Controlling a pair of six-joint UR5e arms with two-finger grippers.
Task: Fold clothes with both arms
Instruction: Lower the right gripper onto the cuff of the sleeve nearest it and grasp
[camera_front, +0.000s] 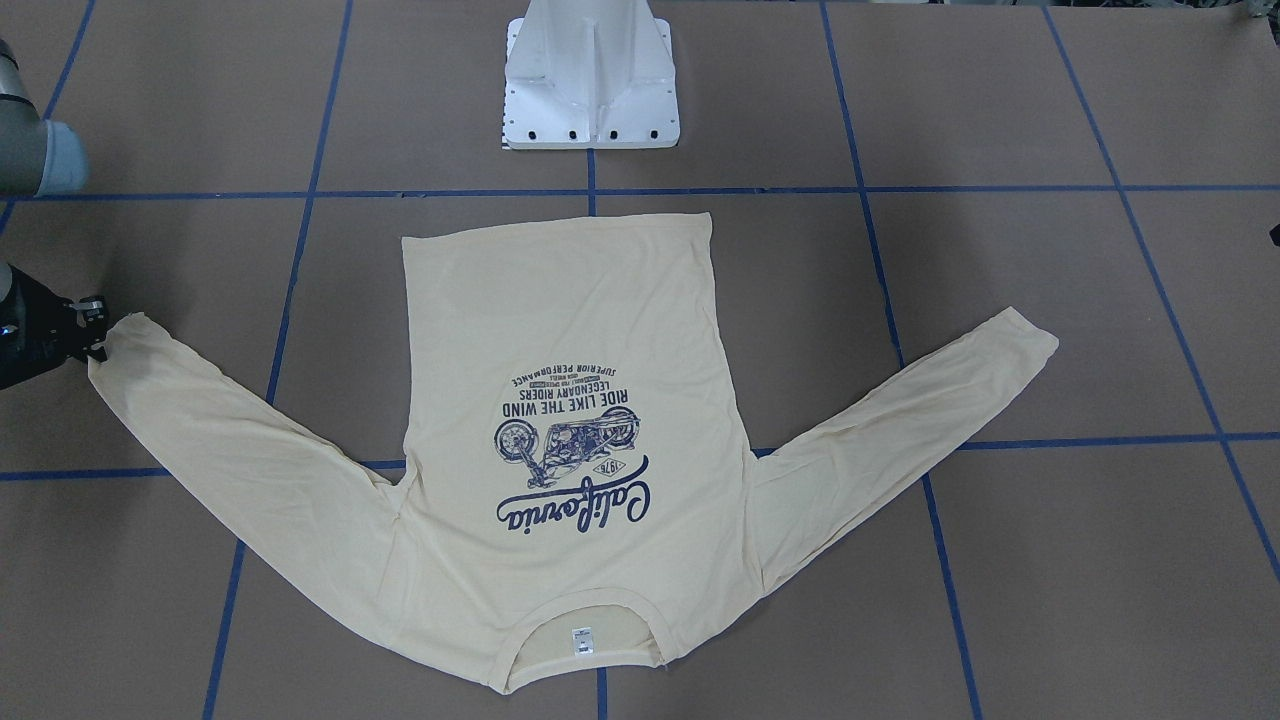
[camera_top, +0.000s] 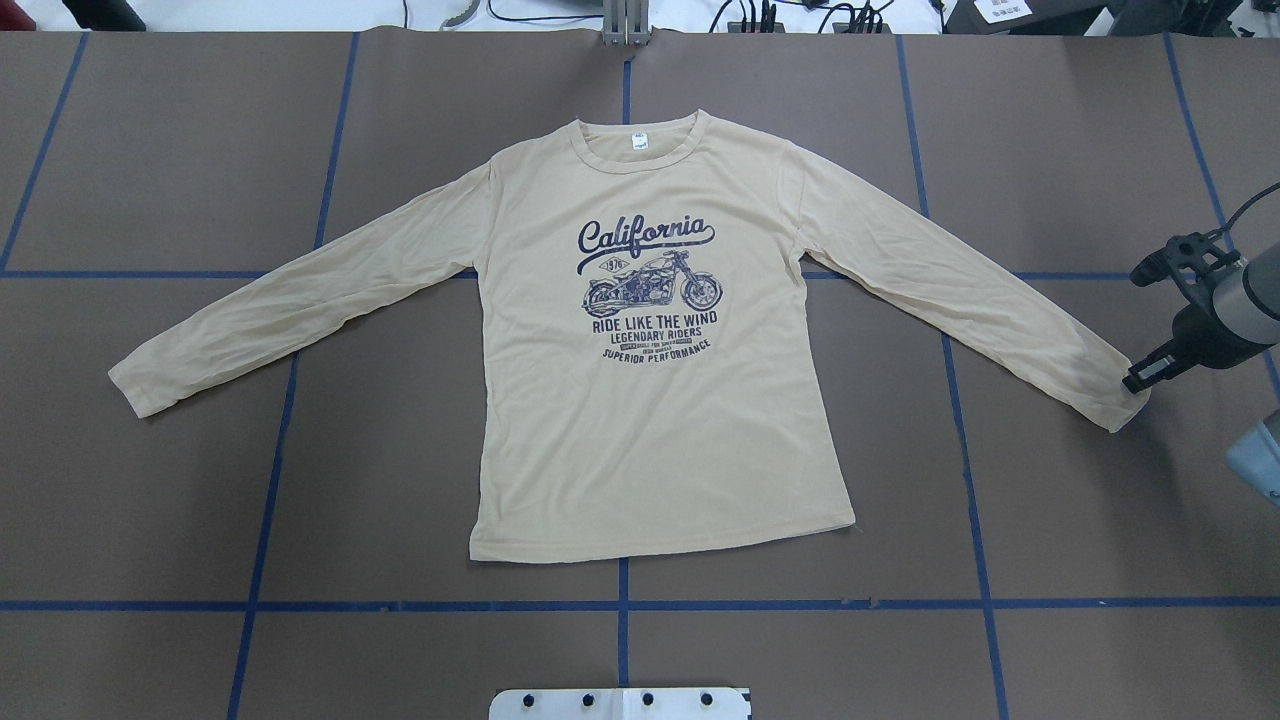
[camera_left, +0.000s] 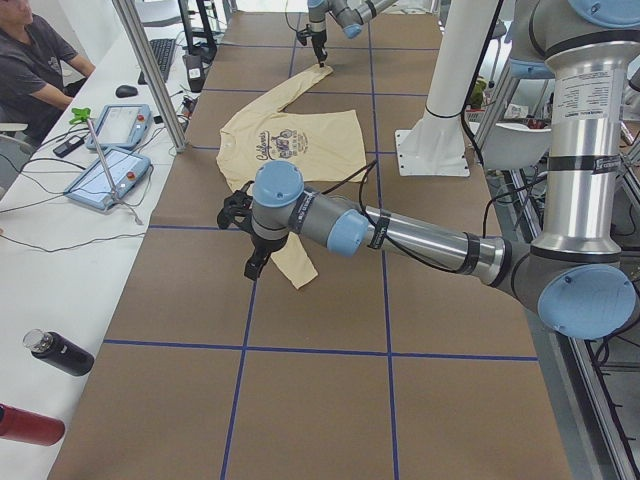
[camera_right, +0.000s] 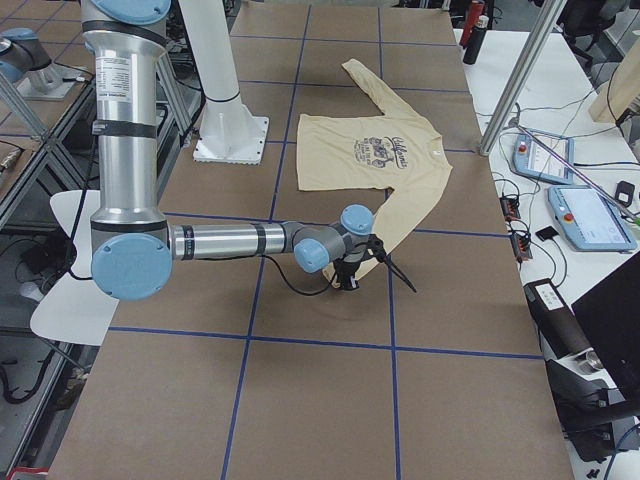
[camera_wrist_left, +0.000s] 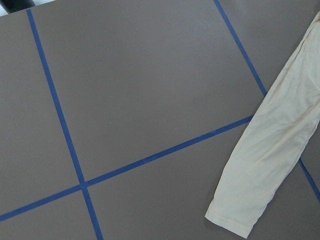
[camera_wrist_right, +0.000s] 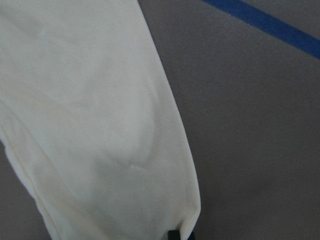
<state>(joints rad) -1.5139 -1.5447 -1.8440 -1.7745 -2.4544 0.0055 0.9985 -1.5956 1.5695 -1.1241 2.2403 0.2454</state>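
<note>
Table (camera_top: 200, 150): brown surface with a grid of blue tape lines (camera_top: 300, 605).

Left arm (camera_left: 400, 232): grey with light-blue joint caps, stretched out low over the table on the robot's left.

Left gripper (camera_left: 254, 262): black and pointing down, it hangs above the table close to the cuff on that side. It appears only in the exterior left view, so I cannot tell whether its fingers are apart or together. Its wrist camera shows bare table, crossing tape and the cuff lying flat.

T-shirt (camera_top: 650, 440): pale cream-yellow with long sleeves, it lies flat and face up in the middle of the table. The hem is toward the robot and the collar is on the far side.
- Sleeve on the robot's left (camera_top: 300, 300): angled outward and toward the robot. Its cuff (camera_top: 140, 385) lies on the table.
- Print (camera_top: 648, 285): a dark navy "California" motorcycle motif on the chest.
- Neck label (camera_top: 638, 143): small and white, inside the collar.
- Sleeve on the robot's right (camera_top: 960, 290): spread at the same angle. Its cuff (camera_top: 1120, 405) is flat on the table.

Pedestal base (camera_top: 620, 703): white, on the robot's side of the hem and clear of it.

Right arm (camera_right: 230, 240): reaches low across the table on the robot's right.

Right gripper (camera_top: 1135, 383): black, with its tip at the outer edge of the right cuff. A dark fingertip (camera_wrist_right: 173, 235) shows against the cuff's corner. The fingers are nearly closed and closing on the cloth.
</note>
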